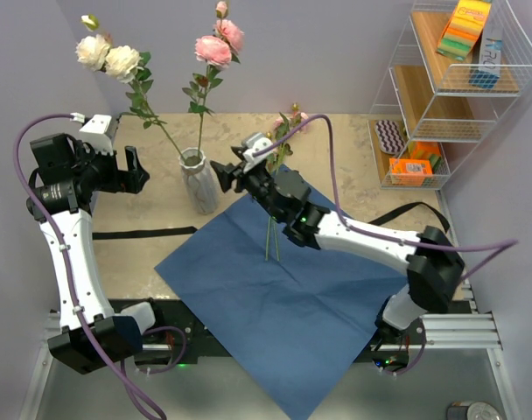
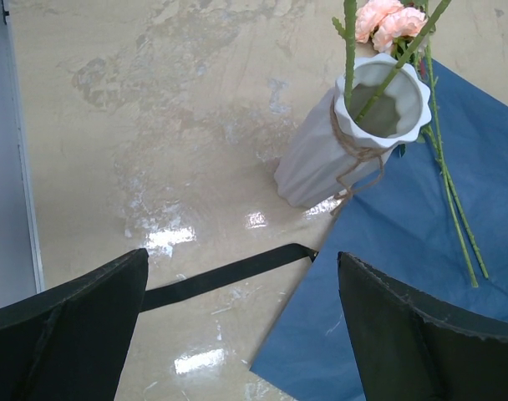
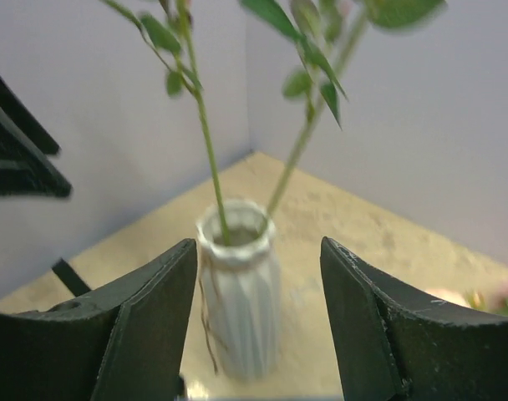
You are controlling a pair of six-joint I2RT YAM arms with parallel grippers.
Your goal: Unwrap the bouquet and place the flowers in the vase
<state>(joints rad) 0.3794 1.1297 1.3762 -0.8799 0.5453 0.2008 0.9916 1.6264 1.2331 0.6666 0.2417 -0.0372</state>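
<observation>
Just right of the vase [image 1: 199, 185], your right gripper [image 1: 220, 175] stands with its jaws parted and empty. Seen from its wrist, the vase sits ahead, framed between the fingers and touching neither. Your left gripper [image 1: 138, 171] hangs wide open on the vase's other side, holding nothing. White roses [image 1: 108, 57] and pink roses [image 1: 218, 44] stand in the vase. A peach rose [image 2: 388, 21] lies on the spread blue paper [image 1: 283, 306].

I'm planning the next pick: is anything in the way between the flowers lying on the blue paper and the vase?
Nothing on the table: only bare blue paper separates the lying flowers from the vase. The right arm stretches across above their stems, and two stems already occupy the vase mouth.
</observation>
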